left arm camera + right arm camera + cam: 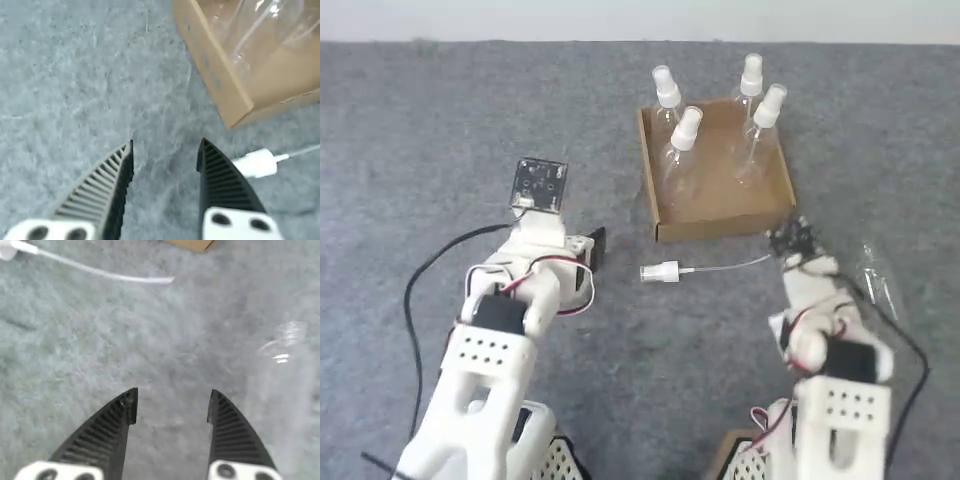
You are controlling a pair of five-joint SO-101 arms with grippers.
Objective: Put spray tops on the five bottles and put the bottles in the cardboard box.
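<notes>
Spray top (256, 163) lies just outside jaws of left gripper (167, 145), parted, empty. Bottle (289, 382) lies beside jaws of right gripper (174, 391), likewise parted, empty.

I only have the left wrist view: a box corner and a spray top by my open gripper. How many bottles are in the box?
Observer: Four capped bottles stand in the cardboard box.
Operator: Where is the fifth?
Observer: The uncapped bottle lies on the carpet, just outboard of the right gripper.
Operator: Is that gripper holding it?
Observer: No, it is open, with the bottle lying beside it.
</notes>
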